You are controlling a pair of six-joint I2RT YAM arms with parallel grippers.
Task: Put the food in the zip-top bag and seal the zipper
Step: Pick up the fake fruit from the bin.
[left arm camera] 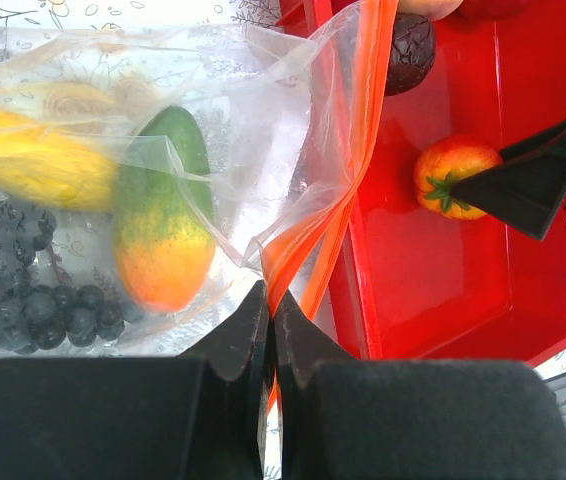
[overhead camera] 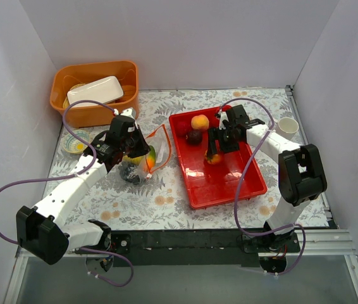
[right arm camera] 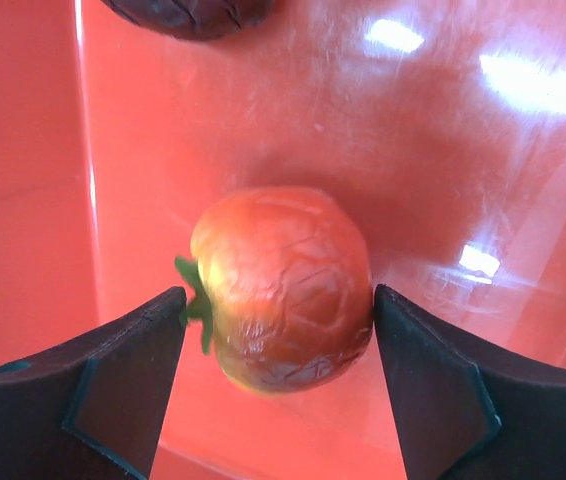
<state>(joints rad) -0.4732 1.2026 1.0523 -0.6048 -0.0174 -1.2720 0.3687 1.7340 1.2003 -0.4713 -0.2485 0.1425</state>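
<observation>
Left gripper (left arm camera: 268, 320) pinching zipper (left arm camera: 338, 190); right gripper (right arm camera: 278, 330) around one orange-red fruit (right arm camera: 283, 285); three fruits bagged.

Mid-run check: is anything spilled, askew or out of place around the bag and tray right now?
Nothing spilled. The bag lies beside the red tray, mango, grapes and yellow piece inside. Its zipper is held up beside the tray, pinched by the left gripper.

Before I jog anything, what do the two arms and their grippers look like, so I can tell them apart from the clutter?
Both arms have white links with black joint housings. A thin purple cable loops alongside each. The left gripper and right gripper have flat, black, wedge-shaped fingers.
</observation>
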